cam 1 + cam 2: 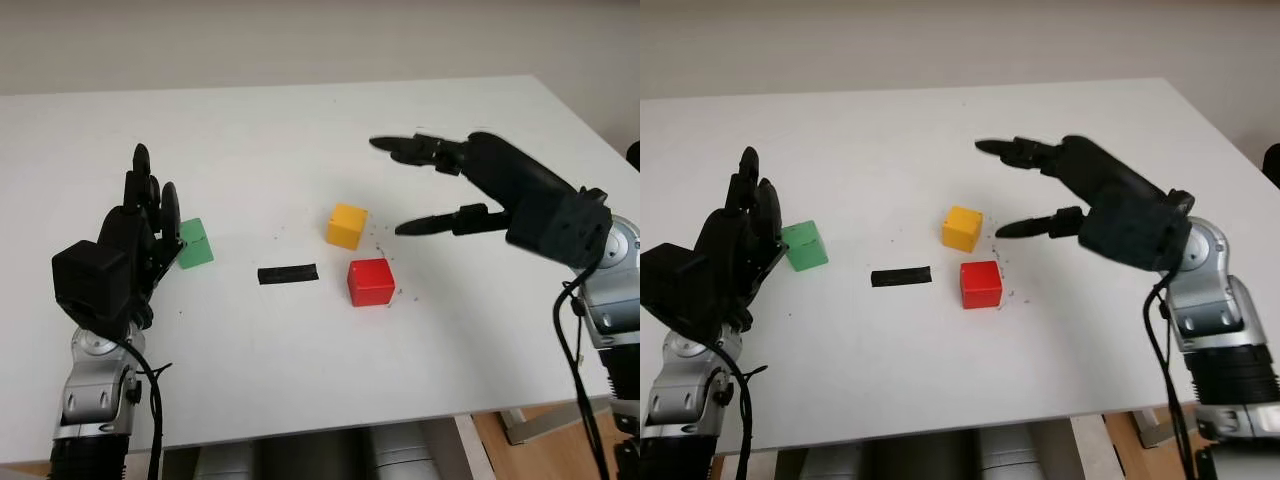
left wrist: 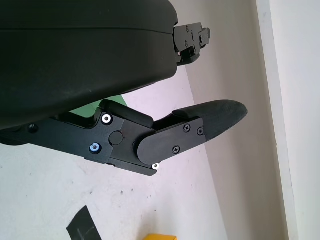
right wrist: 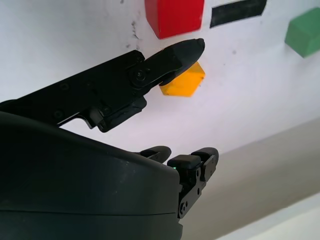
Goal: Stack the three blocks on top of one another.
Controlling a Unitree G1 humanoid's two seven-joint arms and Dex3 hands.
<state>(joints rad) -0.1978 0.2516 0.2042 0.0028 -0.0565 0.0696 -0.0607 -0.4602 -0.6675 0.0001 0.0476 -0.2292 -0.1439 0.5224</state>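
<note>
Three blocks lay apart on the table (image 1: 300,400), none stacked.
I had the right hand (image 1: 440,185) open, holding nothing, just right of the yellow block (image 1: 346,225); red block (image 1: 370,281) nearer; left hand (image 1: 140,225) open beside the green block (image 1: 194,243).

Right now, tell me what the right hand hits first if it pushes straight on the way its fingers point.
Probably no block: the open right hand points level, well above them.

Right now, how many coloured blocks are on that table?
3: the green block beside the left hand, the yellow block mid-table, the red block just nearer the robot. None appear hidden.
</note>
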